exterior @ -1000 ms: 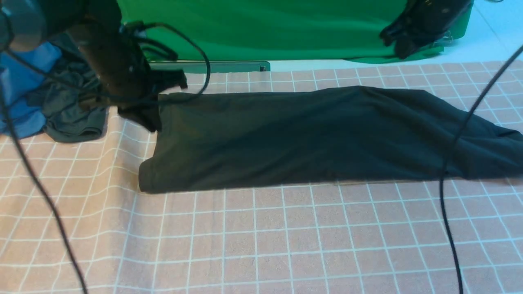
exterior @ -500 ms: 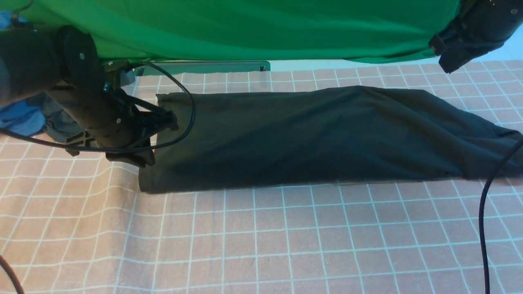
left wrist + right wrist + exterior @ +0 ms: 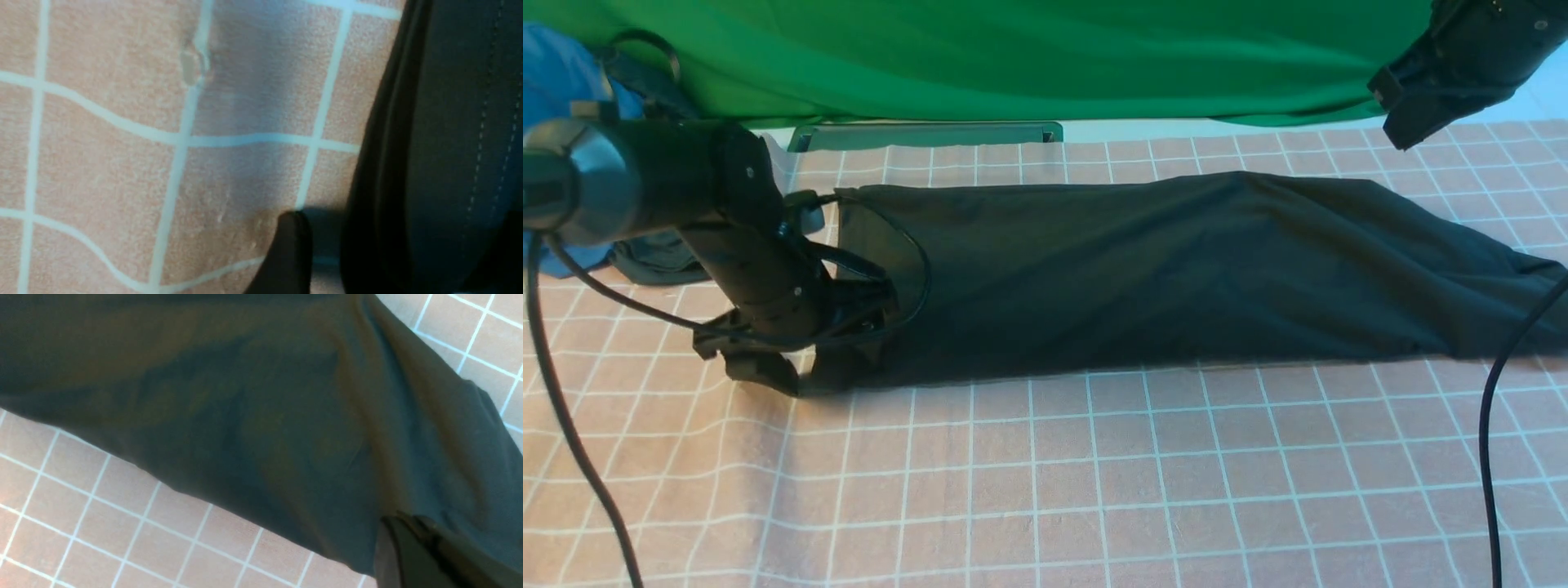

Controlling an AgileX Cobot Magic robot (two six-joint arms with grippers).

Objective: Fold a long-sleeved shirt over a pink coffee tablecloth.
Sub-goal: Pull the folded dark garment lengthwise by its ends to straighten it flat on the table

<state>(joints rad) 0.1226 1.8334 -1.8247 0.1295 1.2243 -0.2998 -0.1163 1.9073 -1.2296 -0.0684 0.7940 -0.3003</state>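
Leftmost, the left tool is sitting low at the near-left corner of the long-sleeved shirt, its jaws spread, with one fingertip over the pink coffee tablecloth just beside the stitched hem. The shirt is lying folded into a long band, its long axis running left to right and its right end tapering toward the frame's edge. Bare grid is stretching wide along its near edge. Far right, the right tool is hanging raised, pressed together on nothing.
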